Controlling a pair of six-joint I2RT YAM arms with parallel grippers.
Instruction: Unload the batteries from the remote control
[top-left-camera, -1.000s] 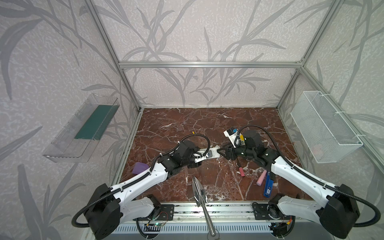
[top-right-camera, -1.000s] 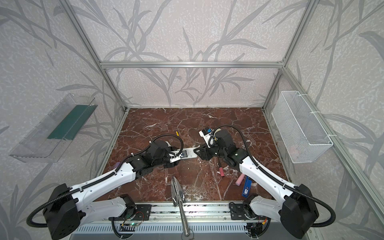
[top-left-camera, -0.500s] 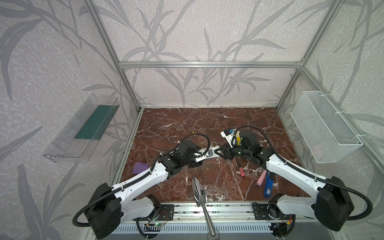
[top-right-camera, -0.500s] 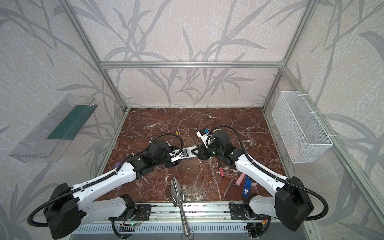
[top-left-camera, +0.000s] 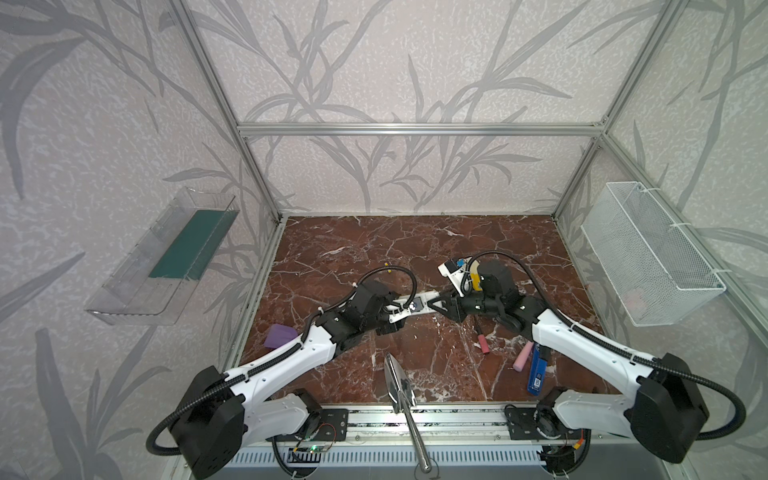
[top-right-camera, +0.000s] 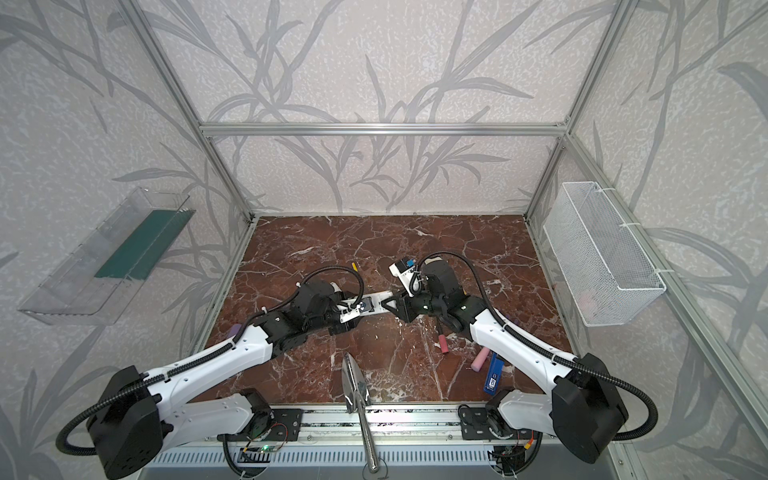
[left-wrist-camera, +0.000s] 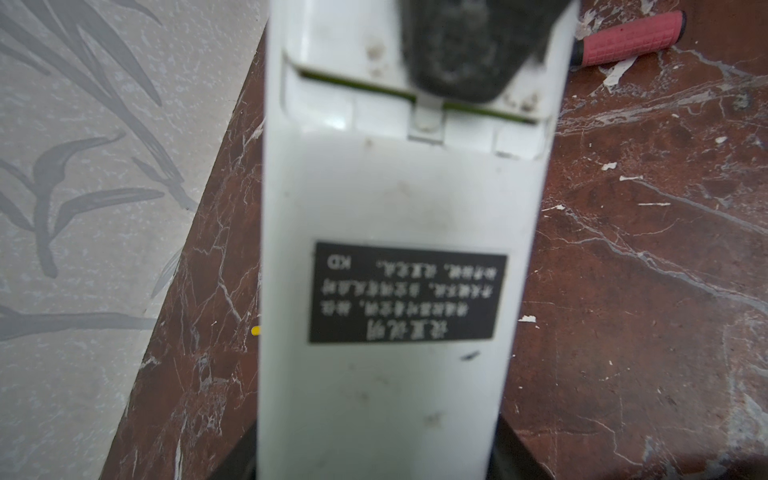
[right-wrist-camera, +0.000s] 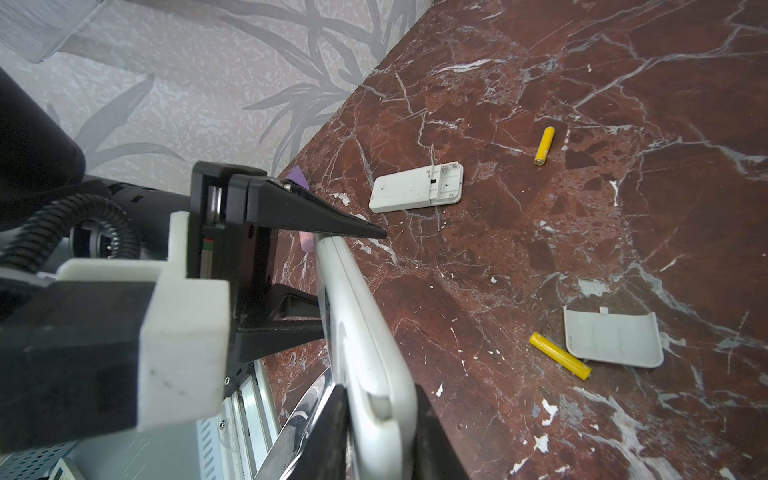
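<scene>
A white remote control (top-left-camera: 419, 301) hangs over the middle of the floor, gripped at one end. My left gripper (top-left-camera: 399, 309) is shut on its labelled end (left-wrist-camera: 399, 291). My right gripper (right-wrist-camera: 376, 432) is part open around the other end, one jaw on each side. The back cover is on, and a thin green line (left-wrist-camera: 353, 83) shows in the slit along its edge. Two yellow batteries (right-wrist-camera: 545, 146) (right-wrist-camera: 560, 356) lie loose on the marble. One of them shows in both top views (top-right-camera: 353, 265).
A second white remote (right-wrist-camera: 417, 188) and a loose battery cover (right-wrist-camera: 613, 336) lie on the floor. A pink-handled screwdriver (top-left-camera: 482, 343), pink foam cylinder (top-left-camera: 523, 357), blue stick (top-left-camera: 537, 372), metal trowel (top-left-camera: 397, 382) and purple piece (top-left-camera: 280, 336) are nearby. A wire basket (top-left-camera: 648, 253) hangs on the right wall.
My right gripper has moved left onto the free end of the remote and partly closed its jaws around it. The left arm and the remote have stayed put.
</scene>
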